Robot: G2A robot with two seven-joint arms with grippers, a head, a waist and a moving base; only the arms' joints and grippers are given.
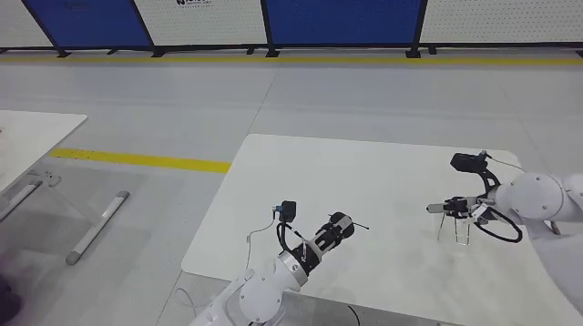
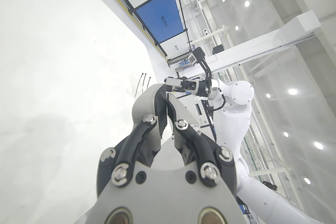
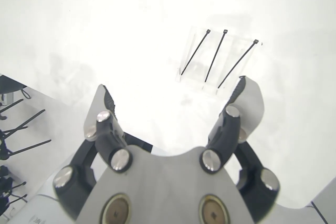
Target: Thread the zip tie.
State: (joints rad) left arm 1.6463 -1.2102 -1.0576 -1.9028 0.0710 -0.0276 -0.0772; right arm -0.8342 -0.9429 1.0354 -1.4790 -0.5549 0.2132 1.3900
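Three zip ties (image 3: 215,56) were seen leaning side by side in a clear stand (image 3: 232,51) on the right part of the white bench (image 1: 364,171). Their thin tails were set down in the stand, and their small square heads stood free, apart from each other. Each tie was judged to be very light, thin, bendy and a bit slippery. It would best be pinched on the strap just under the head, where it could be steered. The right pincer (image 3: 173,84) was held wide open just beside the stand, with nothing in it. The left pincer (image 2: 166,96) was squeezed closed over the near middle of the bench, well apart from the stand. A thin dark sliver (image 1: 361,227) seemed to poke from it; what it was could not be told.
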